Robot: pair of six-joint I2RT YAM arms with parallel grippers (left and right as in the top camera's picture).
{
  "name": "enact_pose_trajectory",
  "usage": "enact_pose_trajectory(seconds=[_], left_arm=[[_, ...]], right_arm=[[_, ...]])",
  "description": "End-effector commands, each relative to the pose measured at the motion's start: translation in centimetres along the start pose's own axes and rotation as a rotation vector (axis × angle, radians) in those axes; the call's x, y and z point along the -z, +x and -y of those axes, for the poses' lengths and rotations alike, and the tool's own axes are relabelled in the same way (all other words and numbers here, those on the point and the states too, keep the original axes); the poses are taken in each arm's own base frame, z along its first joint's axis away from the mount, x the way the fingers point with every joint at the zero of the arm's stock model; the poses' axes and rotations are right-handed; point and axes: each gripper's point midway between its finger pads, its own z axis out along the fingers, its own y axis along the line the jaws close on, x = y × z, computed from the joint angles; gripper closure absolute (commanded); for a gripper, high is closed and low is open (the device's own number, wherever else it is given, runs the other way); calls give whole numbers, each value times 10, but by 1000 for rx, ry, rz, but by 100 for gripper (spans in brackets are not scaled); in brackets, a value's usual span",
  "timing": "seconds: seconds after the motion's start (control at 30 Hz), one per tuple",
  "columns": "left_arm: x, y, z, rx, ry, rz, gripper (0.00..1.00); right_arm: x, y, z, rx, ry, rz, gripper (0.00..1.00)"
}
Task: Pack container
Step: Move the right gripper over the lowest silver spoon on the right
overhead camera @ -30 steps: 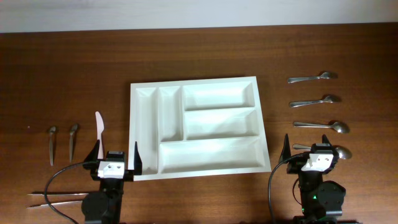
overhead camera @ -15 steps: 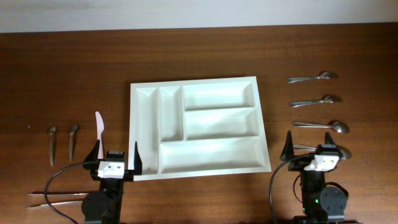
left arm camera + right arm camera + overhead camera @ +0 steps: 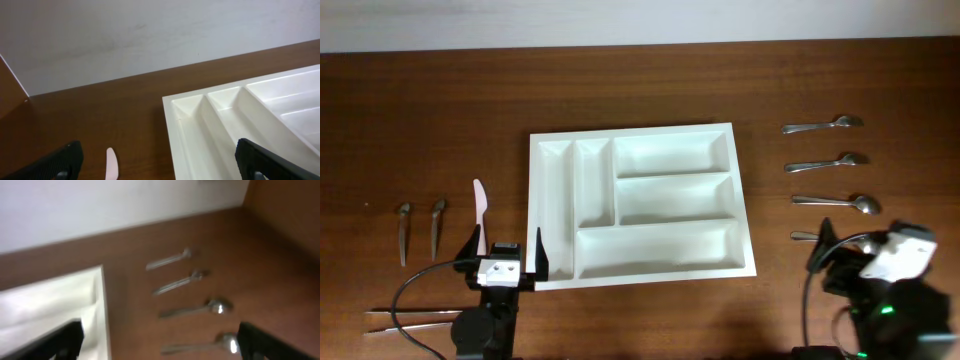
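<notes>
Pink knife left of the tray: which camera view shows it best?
Overhead: nearly the whole pink knife shows, left of the cutlery tray. The left wrist view catches only its tip; the right wrist view misses it.

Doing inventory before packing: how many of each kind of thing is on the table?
White tray: 1
Long metal utensils, right of tray: 4
Short metal spoons, left: 2
Pale pink knife: 1
Thin metal utensils, lower left: 2
Total: 10

Robot lab bench: wooden table (image 3: 640, 90), plain white wall (image 3: 125, 35)
</notes>
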Motion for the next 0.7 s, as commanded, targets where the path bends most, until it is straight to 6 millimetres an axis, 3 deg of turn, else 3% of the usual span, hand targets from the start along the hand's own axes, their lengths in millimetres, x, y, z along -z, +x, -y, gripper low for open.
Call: enact_pose_trajectory(seconds=[0.0,0.17,0.27,0.3,0.37,0.47,0.5,0.57,0.67], left_arm=[[0,1,1,6,6,1,1],[0,1,1,6,6,1,1],[0,1,1,6,6,1,1],[0,1,1,6,6,1,1],[0,1,1,6,6,1,1],[0,1,1,6,6,1,1],[0,1,1,6,6,1,1],[0,1,1,6,6,1,1],[0,1,1,6,6,1,1]], right_arm=[[29,-51,-23,-58,-105,-27,1],[54,-68,-57,-57,-288,-145,1],[49,-81,-56,-59,-266,-117,1],[45,-82,-50,-85,-224,-118,1],[35,-70,-20,-300,-22,-167,1],[46,-22,50,-712,499,-223,1],[51,-13,61,-788,597,-216,1],[54,-6,71,-916,710,-183,1],[40,-11,65,-951,704,-179,1]])
